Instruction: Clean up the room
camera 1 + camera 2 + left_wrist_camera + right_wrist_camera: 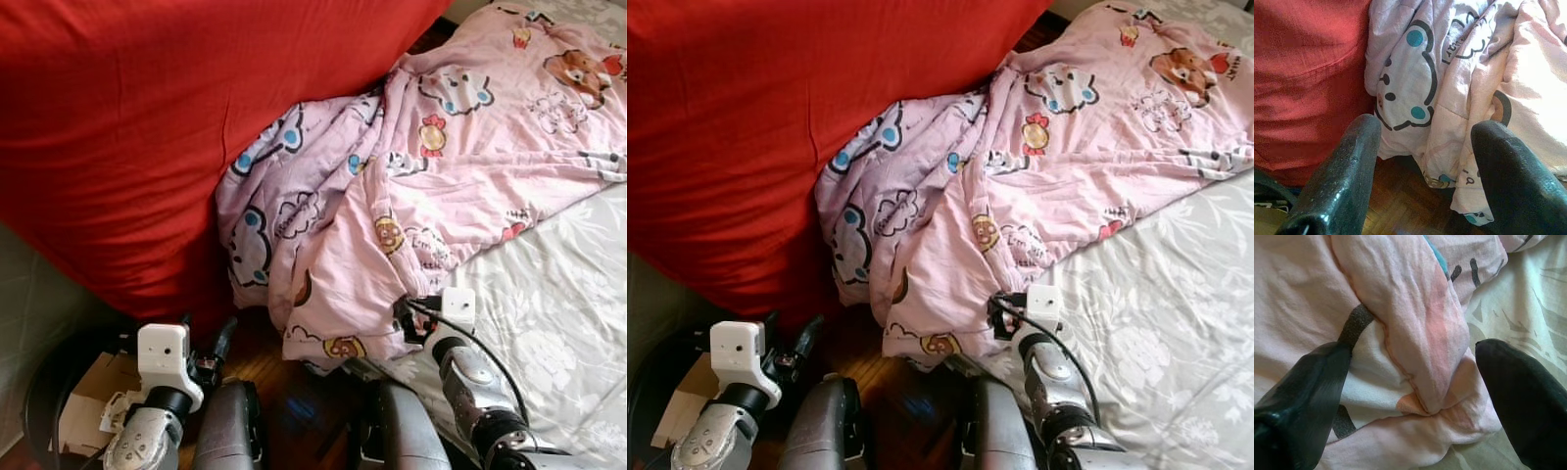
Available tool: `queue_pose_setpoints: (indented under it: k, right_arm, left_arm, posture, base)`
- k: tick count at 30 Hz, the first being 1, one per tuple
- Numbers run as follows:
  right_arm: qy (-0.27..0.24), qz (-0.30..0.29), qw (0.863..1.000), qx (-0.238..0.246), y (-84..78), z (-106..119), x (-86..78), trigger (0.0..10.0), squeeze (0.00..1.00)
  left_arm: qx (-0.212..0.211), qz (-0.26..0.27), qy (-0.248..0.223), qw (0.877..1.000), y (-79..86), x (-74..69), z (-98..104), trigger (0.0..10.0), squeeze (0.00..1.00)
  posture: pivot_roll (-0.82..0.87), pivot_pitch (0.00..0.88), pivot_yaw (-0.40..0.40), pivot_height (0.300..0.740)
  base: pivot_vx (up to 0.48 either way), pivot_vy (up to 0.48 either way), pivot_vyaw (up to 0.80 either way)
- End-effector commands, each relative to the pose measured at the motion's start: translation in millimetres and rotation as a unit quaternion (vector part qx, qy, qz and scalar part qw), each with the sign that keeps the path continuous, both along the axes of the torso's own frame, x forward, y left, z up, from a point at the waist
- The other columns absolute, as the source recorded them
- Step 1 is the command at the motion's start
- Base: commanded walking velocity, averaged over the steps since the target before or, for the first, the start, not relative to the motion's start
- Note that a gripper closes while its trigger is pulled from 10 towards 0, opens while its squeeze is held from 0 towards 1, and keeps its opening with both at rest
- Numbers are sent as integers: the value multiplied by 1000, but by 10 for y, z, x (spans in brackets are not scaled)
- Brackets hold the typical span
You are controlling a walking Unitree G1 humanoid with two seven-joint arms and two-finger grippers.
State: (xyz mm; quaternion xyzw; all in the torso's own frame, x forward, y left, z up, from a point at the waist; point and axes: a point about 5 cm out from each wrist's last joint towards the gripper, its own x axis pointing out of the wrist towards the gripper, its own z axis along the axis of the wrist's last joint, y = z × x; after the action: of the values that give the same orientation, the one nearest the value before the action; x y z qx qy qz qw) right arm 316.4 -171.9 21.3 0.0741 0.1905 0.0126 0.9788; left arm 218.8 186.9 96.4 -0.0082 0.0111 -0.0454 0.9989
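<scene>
The pink quilt point(431, 186) with its cartoon print lies in a crumpled heap, partly on the bed point(549, 313) and partly spilling over the bed's edge toward the wooden floor point(284, 392). Its upper part spreads across the grey leaf-patterned sheet; its lower folds hang off the bed's side, against a large red cushion point(137, 137) that leans beside the bed. Judged from this, the tidying is not finished as far as the quilt goes: it is bunched and half off the bed, not spread flat or folded.

The right end effector point(1415, 396) sits at the bed's edge, at the quilt's hanging corner. Its two black fingers point(1303, 396) stand apart with a thick fold of the quilt's hem lying between them, so it is open around the fold and not yet clamped on it. It looks placed to take hold of that corner.

The left end effector point(1425, 176) is low beside the bed, over the floor, pointing at the quilt's drooping folds where they meet the red cushion. Its fingers are spread wide and hold nothing.

By the floor on the far side of the left arm from the bed, some cardboard point(93, 397) lies inside a dark curved object I cannot identify; that may be left to clear too.
</scene>
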Motion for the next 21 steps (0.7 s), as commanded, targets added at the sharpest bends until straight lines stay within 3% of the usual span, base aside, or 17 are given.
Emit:
queue_pose_setpoints:
  k: [1,19,20,21]
  right_arm:
    - [23,-6,1000,2,-32,-93,-77,10000,0]
    - [23,-6,1000,2,-32,-93,-77,10000,0]
    - [58,-11,998,3,-58,-183,-142,10000,0]
    - [58,-11,998,3,-58,-183,-142,10000,0]
  left_arm:
    - [0,0,14,1000,12,-43,-38,10000,0]
    - [0,0,14,1000,12,-43,-38,10000,0]
    - [7,1,33,999,26,-203,12,10000,0]
    - [7,1,33,999,26,-203,12,10000,0]
  posture:
    - [93,351,-52,637]
    - [93,351,-52,637]
    - [153,448,-22,637]
    - [153,448,-22,637]
  base:
    - [0,0,0]
    - [0,0,0]
    - [0,0,0]
    - [0,0,0]
